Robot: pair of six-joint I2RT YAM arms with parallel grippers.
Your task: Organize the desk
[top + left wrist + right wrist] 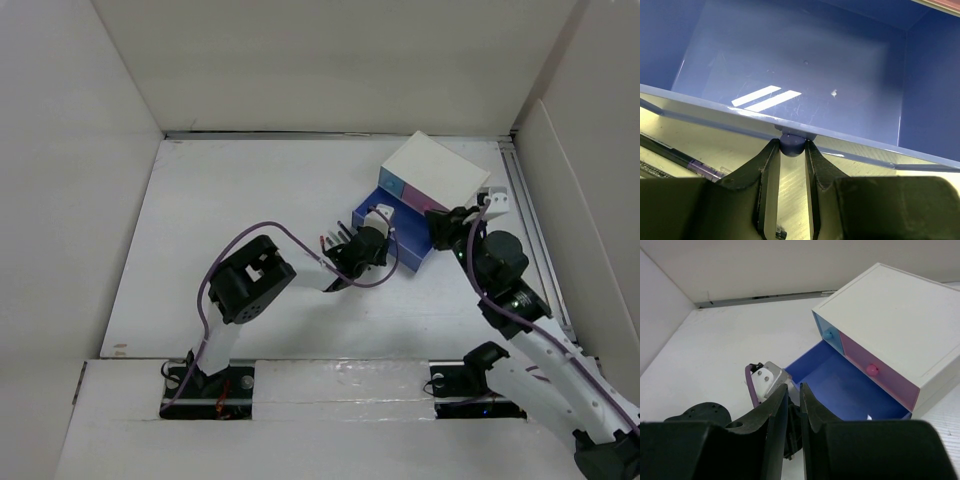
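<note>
The desk (250, 200) is a white tabletop walled by white panels. At its back right stands a small white drawer box (440, 168), with its dark blue drawer (405, 240) pulled out toward the near left. The drawer's inside (790, 65) holds only a tiny white speck. My left gripper (791, 148) is shut on the drawer's round blue knob (791, 144); it also shows in the top view (375, 250). My right gripper (450, 222) hovers by the box's near right corner, its fingers (777, 405) nearly together and holding nothing.
The box (895, 315) also has a shut pink drawer with a pink knob (871, 370) and a shut light blue drawer with a blue knob (828, 333). A dark pen with a purple band (685, 160) lies on the desk under my left wrist.
</note>
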